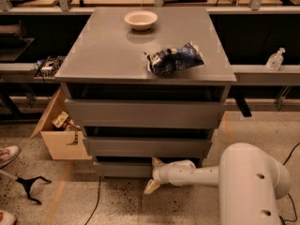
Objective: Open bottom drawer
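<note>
The bottom drawer (123, 169) is the lowest and shortest grey flat front of the cabinet, with a dark gap above it. My gripper (154, 175) sits at its middle, low by the floor. One finger (155, 161) reaches up at the drawer's top edge and the other finger (152, 187) points down toward the floor, so the fingers are spread open. My white arm (197, 173) runs right to the big white body (253, 182).
Two taller grey drawers (143, 114) stand above. A white bowl (140, 19) and a blue chip bag (176, 58) lie on the cabinet top. An open cardboard box (61, 132) stands left of the cabinet. Cables and a black stand (29, 185) lie on the floor.
</note>
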